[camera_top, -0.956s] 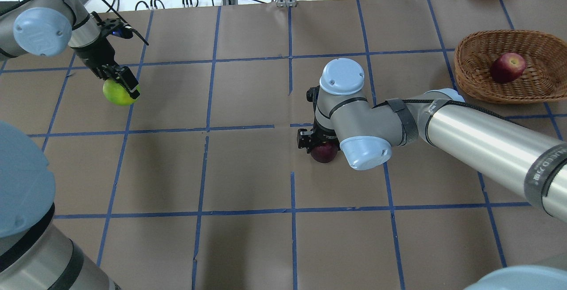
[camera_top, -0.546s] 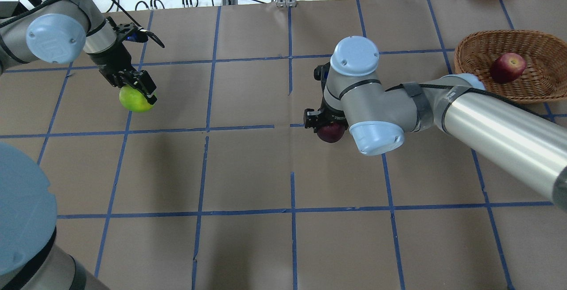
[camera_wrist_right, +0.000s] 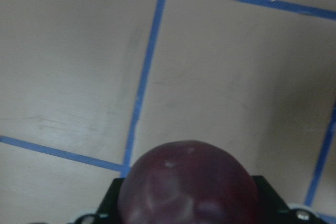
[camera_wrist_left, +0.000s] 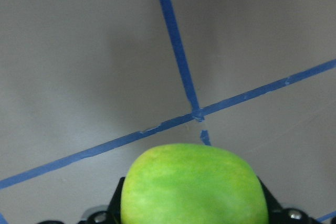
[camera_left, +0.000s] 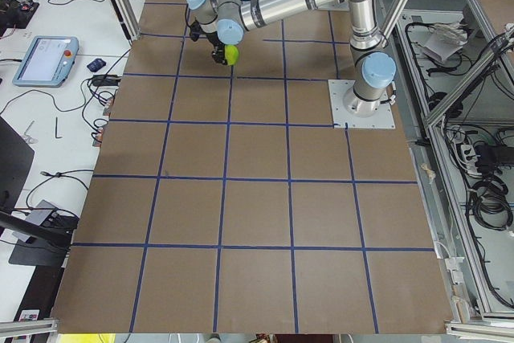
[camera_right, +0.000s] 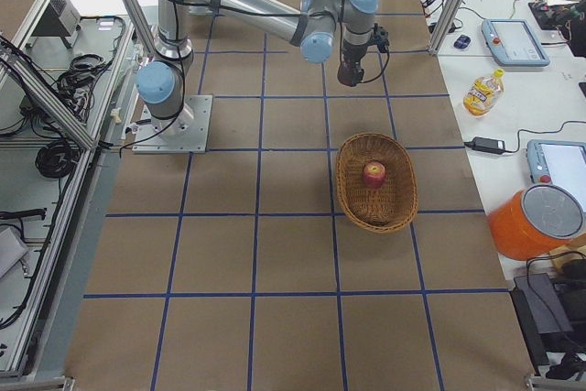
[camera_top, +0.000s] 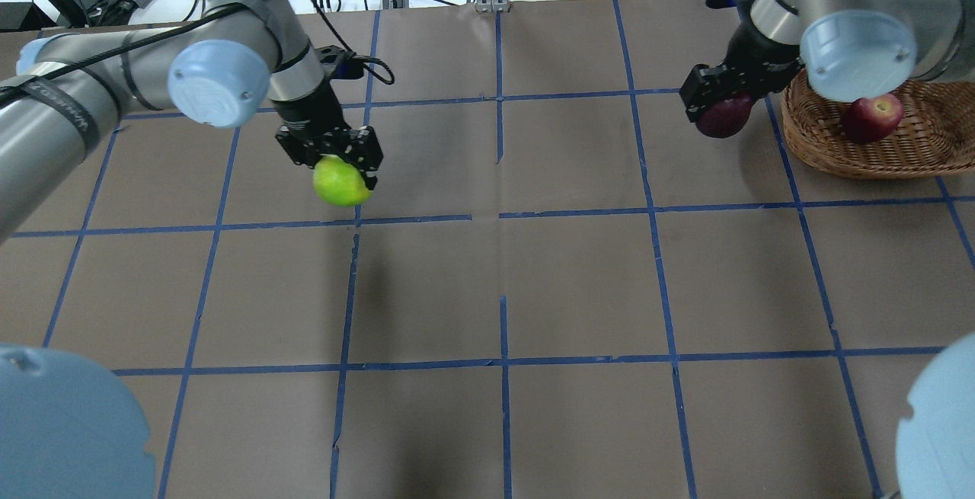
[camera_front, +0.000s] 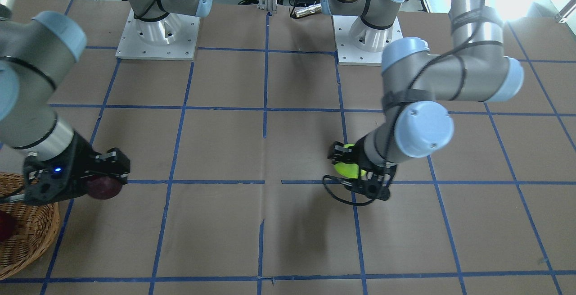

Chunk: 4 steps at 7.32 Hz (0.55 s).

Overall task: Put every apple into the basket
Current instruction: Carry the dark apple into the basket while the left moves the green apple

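Apples: we count three, reading overhead view left to right. Yellow-green apple (camera_top: 340, 183) on left half, lifted clear of table (camera_top: 579, 286), left gripper (camera_top: 335, 167) clamped on its sides. Dark maroon apple (camera_top: 722, 116) gripped by right gripper (camera_top: 712, 103), raised, just outside basket (camera_top: 815, 145) rim on its left. Red apple (camera_top: 872, 118) lies inside basket, far right. We see neither gripper slack.

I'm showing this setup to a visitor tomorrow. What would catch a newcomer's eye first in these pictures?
Each arm holds an apple above the table: the left end effector grips the green apple left of the middle, and the right end effector carries the dark maroon apple just beside the basket at the far right. A red apple already lies in the basket.
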{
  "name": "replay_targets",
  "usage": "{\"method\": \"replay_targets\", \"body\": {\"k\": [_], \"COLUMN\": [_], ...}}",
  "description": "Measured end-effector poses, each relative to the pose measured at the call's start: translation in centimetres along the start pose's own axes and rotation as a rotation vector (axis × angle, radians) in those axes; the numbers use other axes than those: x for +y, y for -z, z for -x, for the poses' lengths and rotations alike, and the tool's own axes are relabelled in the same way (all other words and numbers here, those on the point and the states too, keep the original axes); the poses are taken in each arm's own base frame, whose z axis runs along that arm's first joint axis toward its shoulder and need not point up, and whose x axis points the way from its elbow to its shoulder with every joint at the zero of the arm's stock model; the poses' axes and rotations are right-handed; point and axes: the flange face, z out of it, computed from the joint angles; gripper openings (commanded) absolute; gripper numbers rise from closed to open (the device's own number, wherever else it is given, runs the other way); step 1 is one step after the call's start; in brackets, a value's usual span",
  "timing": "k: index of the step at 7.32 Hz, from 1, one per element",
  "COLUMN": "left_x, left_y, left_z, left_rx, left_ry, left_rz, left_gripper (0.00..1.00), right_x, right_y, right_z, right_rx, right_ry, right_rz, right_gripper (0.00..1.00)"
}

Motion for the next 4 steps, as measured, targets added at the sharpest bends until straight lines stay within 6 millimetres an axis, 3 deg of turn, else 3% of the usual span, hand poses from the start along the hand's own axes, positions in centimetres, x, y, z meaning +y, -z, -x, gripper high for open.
{"method": "replay_targets", "body": {"k": [1,2,3,4], "left_x": [0.0,0.2,0.6,1.0], "left_y": [-1.3,-3.2,-5.1,-7.2], "left_z": [-6.7,-12.2,-16.4,-19.9], "left_rx": [-0.012,-0.013,-0.010,-0.013], "left_ry": [0.022,0.049,0.065,0.052], "left_rz": [-0.060,-0.113,-0.153,-0.185], "left_gripper": [0.00,0.00,0.00,0.00], "right_x": [0.1,1.0,1.4,1.6], "right_y": [-0.3,-1.4,-2.6,-3.5], "right_z": [-6.5,-12.4,-15.5,-17.0], "right_rx": [0.013,0.025,0.023,0.018], "right_ry": [0.130,0.214,0.267,0.317], "right_rz": [-0.010,-0.030,-0.045,-0.055], "right_gripper": [0.34,0.35,0.73,1.00]}}
